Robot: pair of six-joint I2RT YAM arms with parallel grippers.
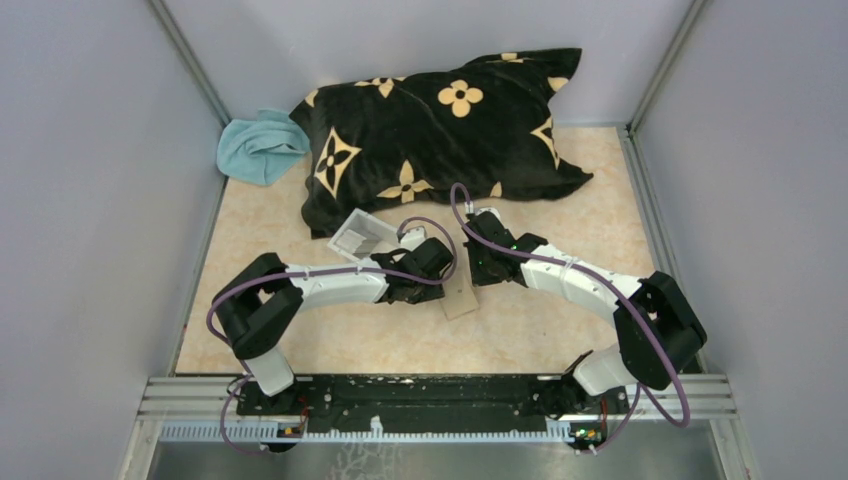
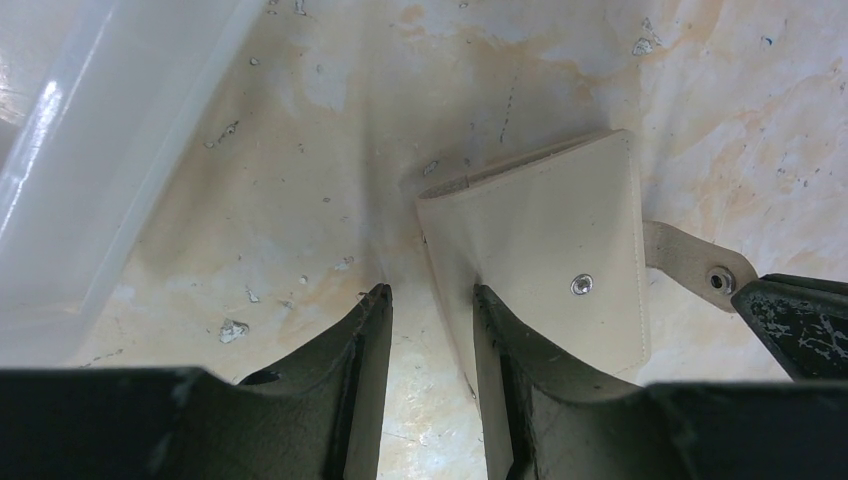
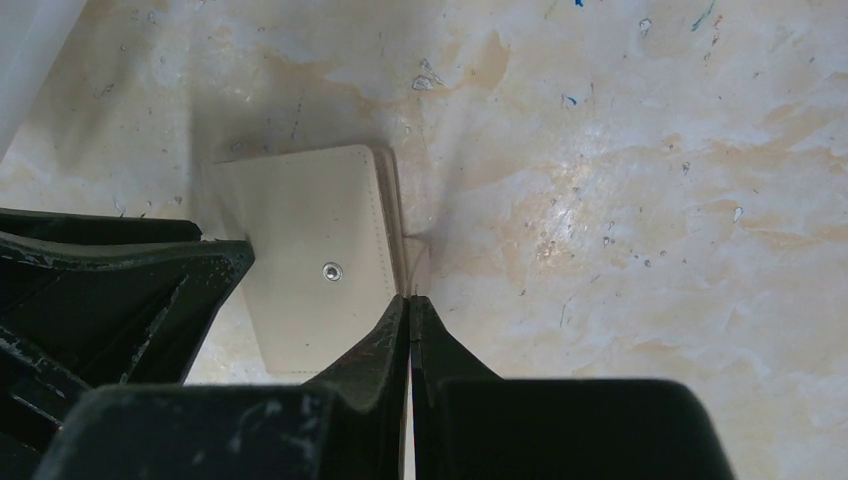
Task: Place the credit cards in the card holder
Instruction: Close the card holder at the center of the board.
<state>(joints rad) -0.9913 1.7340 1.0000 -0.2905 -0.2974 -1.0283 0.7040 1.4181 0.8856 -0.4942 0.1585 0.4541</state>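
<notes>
Jaws of the left gripper (image 2: 430,295) stand half open astride one edge of the card holder (image 2: 550,220), not clamping it; the right gripper (image 3: 410,300) is pressed tight together at its tab (image 2: 690,255).

Nothing legible on my feeds right now.
I'm scanning the black pillow (image 1: 440,130) at upper centre of the top view: tan flower and four-point star motifs printed across it, but no letters, numbers or brand name I can read.

Card holder (image 3: 310,250) is lying closed at left centre of the right wrist view on the marbled table (image 3: 650,200), stud facing up. Right gripper (image 3: 411,300), lower centre, is pressing its fingers together at the holder's right edge. Left gripper (image 3: 225,243) is overlapping its left edge.
</notes>
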